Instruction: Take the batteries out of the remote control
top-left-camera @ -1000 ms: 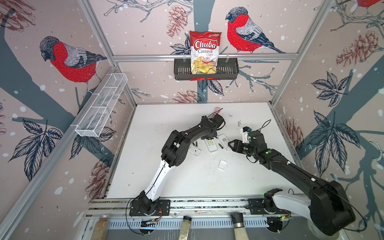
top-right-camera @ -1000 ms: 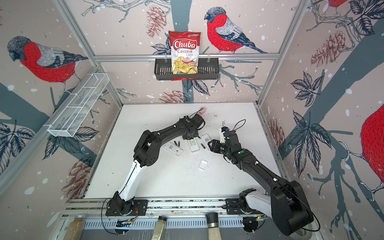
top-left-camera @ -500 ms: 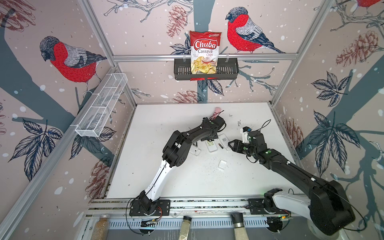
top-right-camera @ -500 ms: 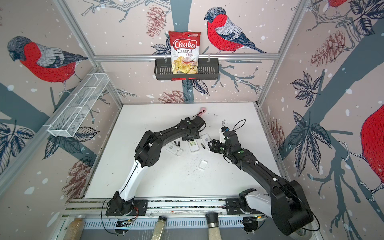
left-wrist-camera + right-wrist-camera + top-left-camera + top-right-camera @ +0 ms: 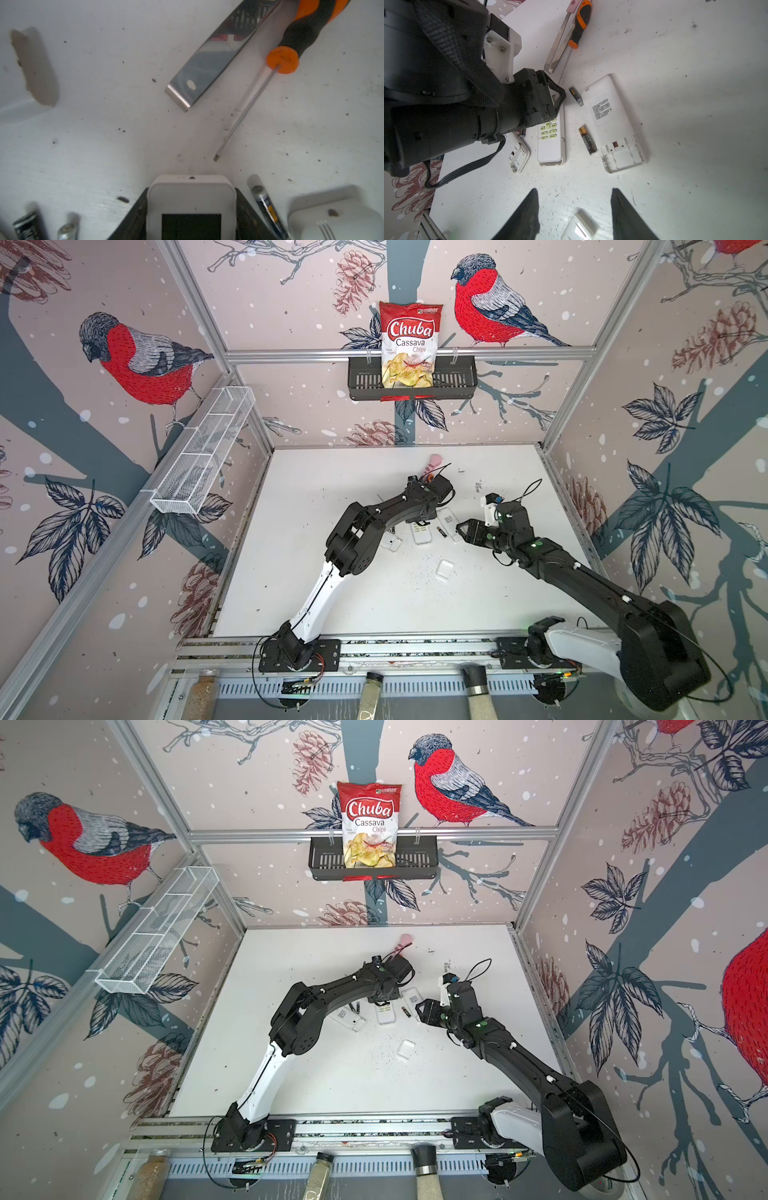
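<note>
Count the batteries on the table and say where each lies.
4. A blue battery and a black-gold battery lie between the middle remote and the face-down remote; two batteries lie on the middle remote's other side. The left arm may hide more.

Finding three remotes in a row at mid-tabletop (image 5: 316, 472): left remote (image 5: 351, 1019), middle remote (image 5: 551, 143), right remote (image 5: 612, 122), all apart. Straddling the middle remote's far end with the left jaws. Seeing one battery (image 5: 587, 140) lying lengthwise between the middle and right remotes, touching neither, and a second battery (image 5: 576, 95) farther back in the same gap. Spotting two more batteries (image 5: 354, 1006) just behind the left remote. Noting a strip (image 5: 207, 68) and screwdriver (image 5: 249, 108) lying side by side beyond the middle remote, screwdriver tip pointing at that remote, near but apart. Finding a cover (image 5: 444, 570) lying alone nearer the front, before the right remote.
</note>
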Action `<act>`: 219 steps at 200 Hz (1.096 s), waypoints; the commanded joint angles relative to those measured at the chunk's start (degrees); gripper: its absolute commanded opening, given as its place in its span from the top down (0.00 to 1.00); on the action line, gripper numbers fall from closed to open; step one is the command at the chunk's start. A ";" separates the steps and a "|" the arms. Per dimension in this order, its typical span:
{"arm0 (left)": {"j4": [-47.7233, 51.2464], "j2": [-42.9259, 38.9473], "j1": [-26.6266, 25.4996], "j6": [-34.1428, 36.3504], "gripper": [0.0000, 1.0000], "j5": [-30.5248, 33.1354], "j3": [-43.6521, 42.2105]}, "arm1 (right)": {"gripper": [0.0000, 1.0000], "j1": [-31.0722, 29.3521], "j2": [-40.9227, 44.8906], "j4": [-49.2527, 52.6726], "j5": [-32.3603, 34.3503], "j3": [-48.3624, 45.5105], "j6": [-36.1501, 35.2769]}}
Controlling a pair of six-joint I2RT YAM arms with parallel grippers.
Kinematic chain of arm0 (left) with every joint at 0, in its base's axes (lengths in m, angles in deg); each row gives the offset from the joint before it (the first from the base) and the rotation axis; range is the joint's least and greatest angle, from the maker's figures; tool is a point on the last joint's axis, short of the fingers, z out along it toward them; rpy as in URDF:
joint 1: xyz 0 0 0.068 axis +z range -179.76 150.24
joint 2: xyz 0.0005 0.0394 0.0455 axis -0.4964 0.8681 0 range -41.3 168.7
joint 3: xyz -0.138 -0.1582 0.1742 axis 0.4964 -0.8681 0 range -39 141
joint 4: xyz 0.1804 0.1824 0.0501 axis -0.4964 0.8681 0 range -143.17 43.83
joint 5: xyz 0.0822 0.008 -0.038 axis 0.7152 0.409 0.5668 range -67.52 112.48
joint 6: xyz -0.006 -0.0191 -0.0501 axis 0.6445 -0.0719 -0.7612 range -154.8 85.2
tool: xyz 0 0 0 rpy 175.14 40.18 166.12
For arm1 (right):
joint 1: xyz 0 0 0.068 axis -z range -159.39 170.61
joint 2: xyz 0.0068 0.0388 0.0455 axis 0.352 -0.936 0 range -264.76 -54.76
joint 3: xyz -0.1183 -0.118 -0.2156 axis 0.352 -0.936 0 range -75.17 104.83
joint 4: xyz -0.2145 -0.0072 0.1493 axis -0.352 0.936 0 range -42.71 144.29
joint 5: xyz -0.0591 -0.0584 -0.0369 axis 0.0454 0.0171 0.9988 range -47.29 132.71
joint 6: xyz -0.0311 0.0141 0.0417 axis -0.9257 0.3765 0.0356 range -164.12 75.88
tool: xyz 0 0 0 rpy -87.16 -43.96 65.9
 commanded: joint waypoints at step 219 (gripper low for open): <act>-57.24 -26.75 13.78 4.18 0.59 -44.03 -37.55 | 0.28 8.51 -0.09 -14.02 -18.88 -0.75 3.16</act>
